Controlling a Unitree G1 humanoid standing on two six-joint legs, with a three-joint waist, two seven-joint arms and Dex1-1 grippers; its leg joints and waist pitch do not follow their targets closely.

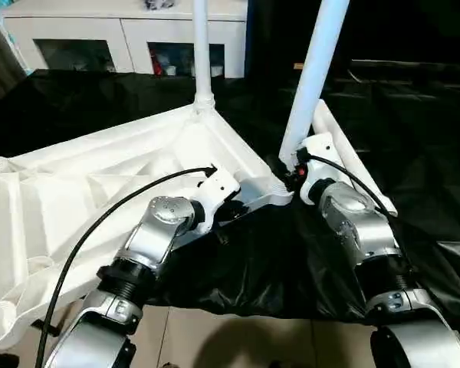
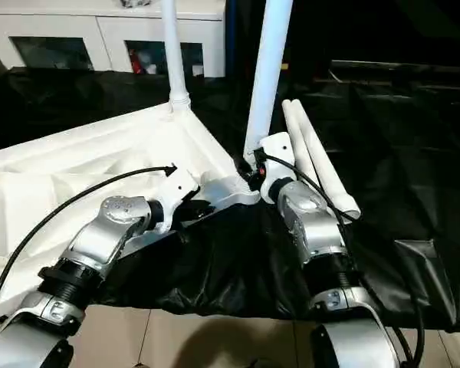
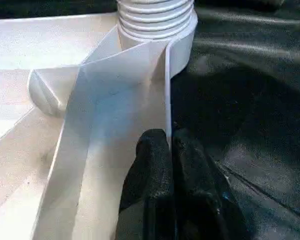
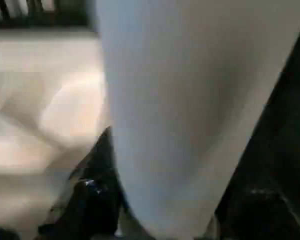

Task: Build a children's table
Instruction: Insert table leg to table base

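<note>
1. Lying underside up on a black sheet (image 1: 414,153), the white table top (image 1: 100,184) shows its ribs; one leg (image 1: 202,46) stands upright in the far corner socket.
2. Left gripper (image 3: 170,145): jaws closed, the black fingers (image 3: 150,190) pinching the thin side wall of the table top just below a threaded socket (image 3: 155,20).
3. Right gripper (image 1: 291,170): jaws set around the base of a second leg (image 1: 314,69), which leans toward the near corner socket.
4. Spare legs (image 2: 314,161) lie on the sheet just beside the right forearm.
5. A white cabinet (image 1: 123,38) with glass doors stands behind.
</note>
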